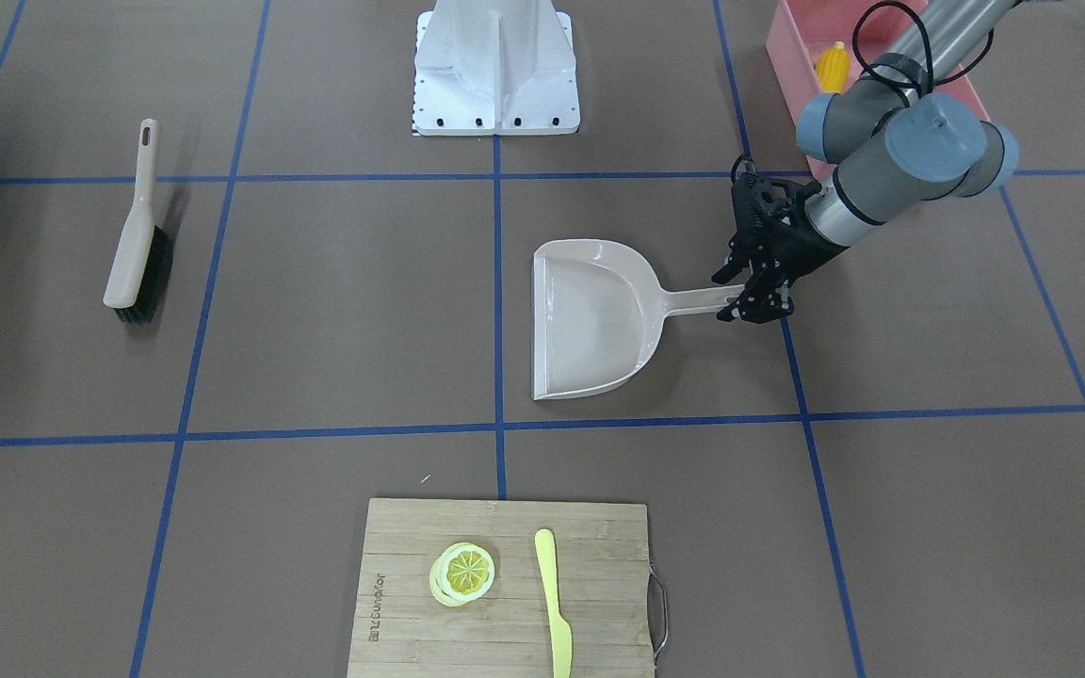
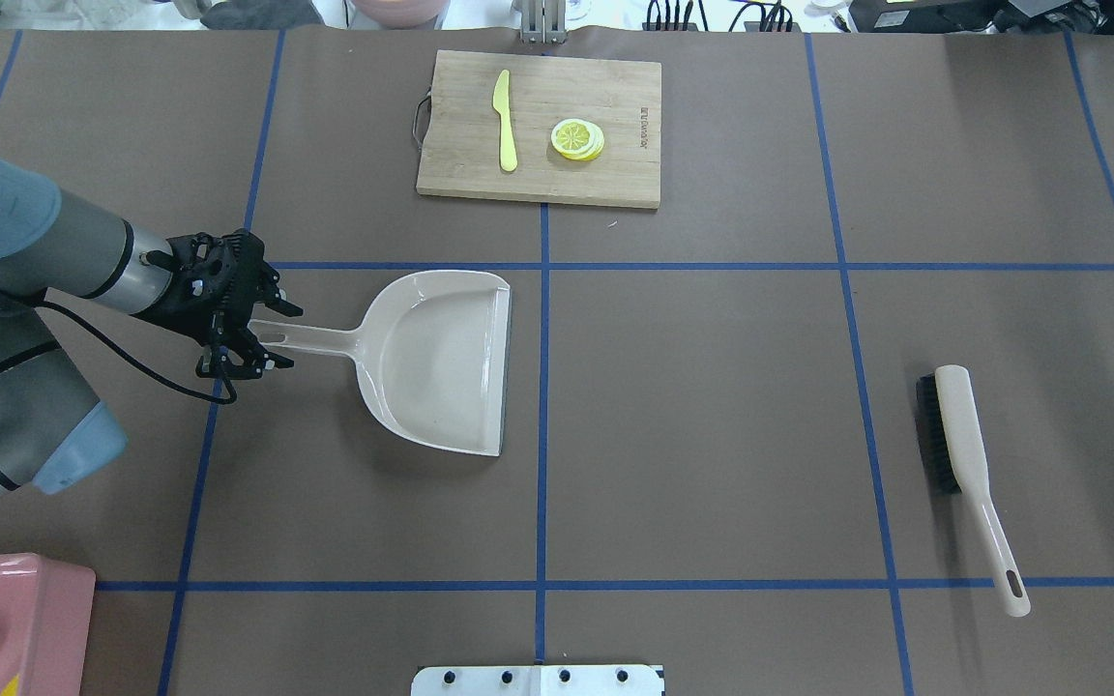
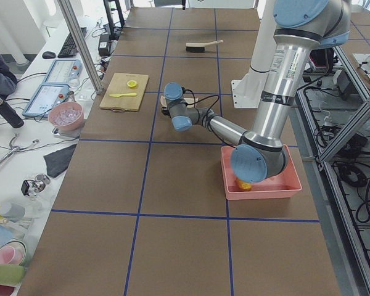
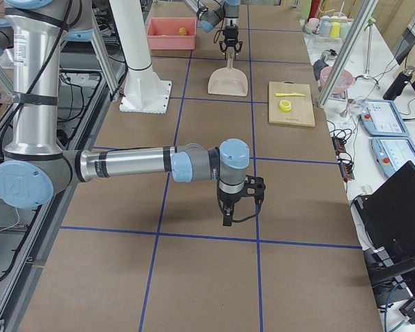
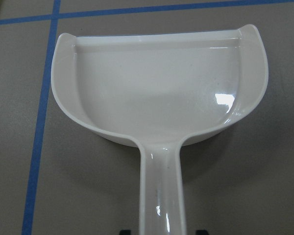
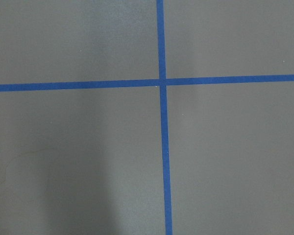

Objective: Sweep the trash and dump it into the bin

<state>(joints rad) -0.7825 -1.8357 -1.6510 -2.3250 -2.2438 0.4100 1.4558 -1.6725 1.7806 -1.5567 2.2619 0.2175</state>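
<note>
Brown table (image 2: 712,387) crossed by blue tape lines (image 2: 542,387); cluttered white bench (image 3: 18,131) alongside.

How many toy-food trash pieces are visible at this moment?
2: the corn cob and an orange-brown piece lie in the pink bin. The left arm covers much of the bin, so more may be hidden.

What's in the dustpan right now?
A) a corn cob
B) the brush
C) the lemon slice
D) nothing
D: the left wrist view shows the dustpan bare, while the corn lies in the pink bin.
</note>
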